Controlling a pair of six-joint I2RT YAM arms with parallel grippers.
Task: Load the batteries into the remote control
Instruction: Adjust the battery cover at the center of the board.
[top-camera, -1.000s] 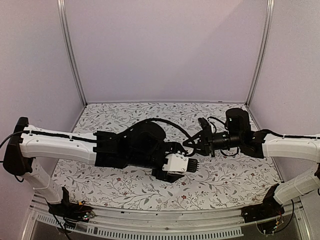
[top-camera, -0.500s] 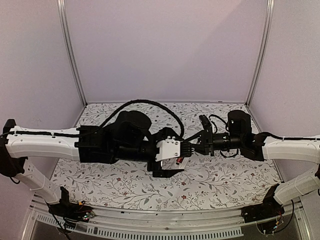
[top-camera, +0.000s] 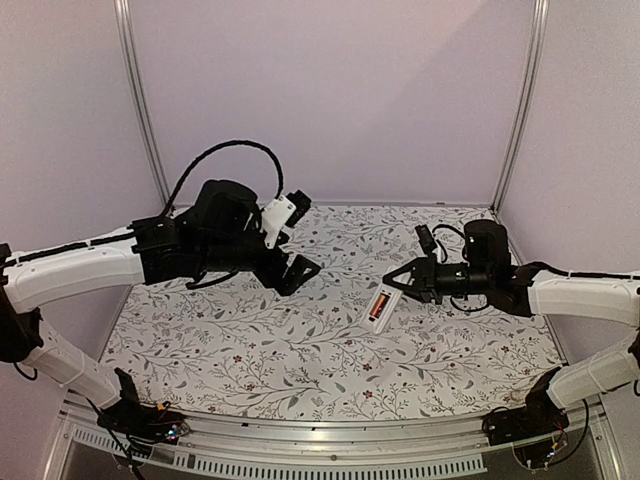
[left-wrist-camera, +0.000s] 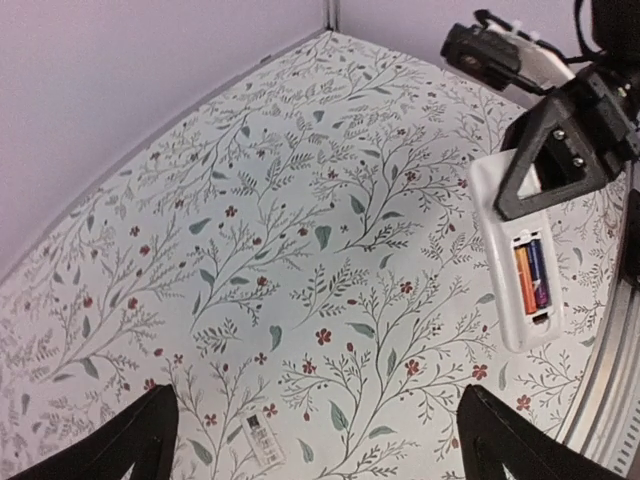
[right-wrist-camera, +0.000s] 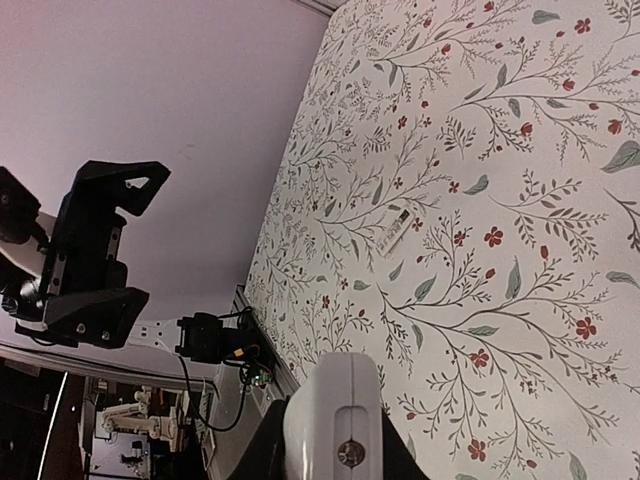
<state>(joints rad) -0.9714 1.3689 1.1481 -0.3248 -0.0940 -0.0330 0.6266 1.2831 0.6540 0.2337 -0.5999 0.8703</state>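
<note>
From where I stood, the left arm (top-camera: 90, 265) reached up over the left side of the table (top-camera: 250, 350). Its white forearm sloped upward from the left edge, and its dark wrist pointed right, toward the middle of the table. The left gripper (top-camera: 298, 240) hung high above the flowered tabletop, jaws spread wide with nothing between them. In its own wrist view, the two black fingers (left-wrist-camera: 135, 440) sat at the opposite bottom corners with bare tabletop showing between them.

The right arm (top-camera: 585, 295) came in from the right side, its forearm nearly level and its wrist pointing toward the middle of the table. The right gripper (top-camera: 405, 283) was clamped tight on the upper end of the remote control (top-camera: 378, 305). The remote slanted down and to the left from the fingers, with its back turned up. I couldn't tell whether its lower end touched the table.

The battery bay (left-wrist-camera: 537, 308) was uncovered, and the batteries (left-wrist-camera: 530, 277) lay in it side by side, lengthwise along the remote. The orange-red one sat next to the dark one.

The two grippers were well apart, the left one nearer the back and the right one toward the middle-right of the table. A small white piece (left-wrist-camera: 262, 437) with a dark label lay flat on the table under the left gripper, well away from the remote.
</note>
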